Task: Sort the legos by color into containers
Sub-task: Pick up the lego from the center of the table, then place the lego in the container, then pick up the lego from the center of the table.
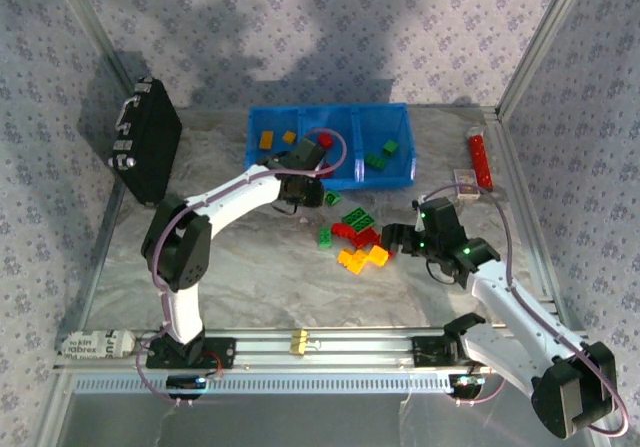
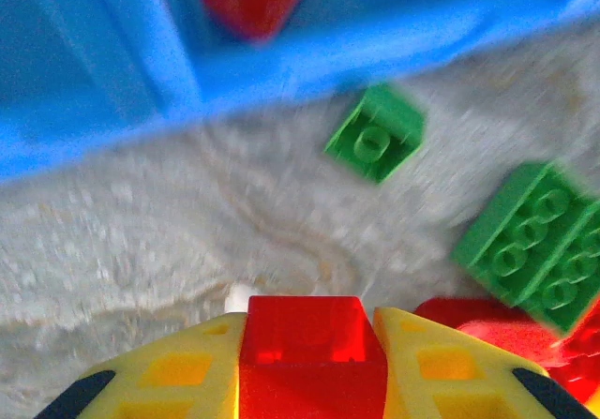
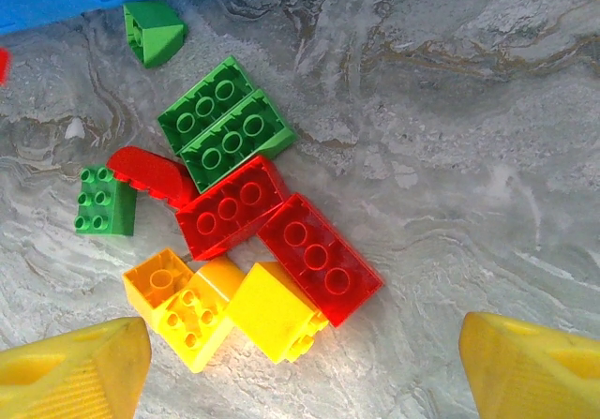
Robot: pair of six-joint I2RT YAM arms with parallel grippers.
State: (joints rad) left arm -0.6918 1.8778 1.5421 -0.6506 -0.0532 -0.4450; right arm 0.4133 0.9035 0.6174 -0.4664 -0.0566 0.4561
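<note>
- Gripping a red brick (image 2: 305,330), the left claw (image 2: 312,372) is clamped shut on it over the bench (image 2: 141,250), close to the front wall of the blue tray (image 2: 375,39).
- Right claw (image 3: 300,372) gapes wide and empty beside the loose pile: red bricks (image 3: 319,258), green bricks (image 3: 225,124) and yellow bricks (image 3: 272,308).
- Tray compartments: orange pieces (image 1: 266,139) left, red piece (image 1: 325,139) middle, green pieces (image 1: 380,157) right.

Grey marbled surface (image 1: 250,267). Far edge, middle: blue tray (image 1: 380,109). Far left corner: black case (image 1: 150,142), stood on edge. Toward far right corner: red tube (image 1: 481,160), white box (image 1: 467,181) just beside. Centre: loose legos (image 1: 355,235), red, green, yellow, clustered touching.
</note>
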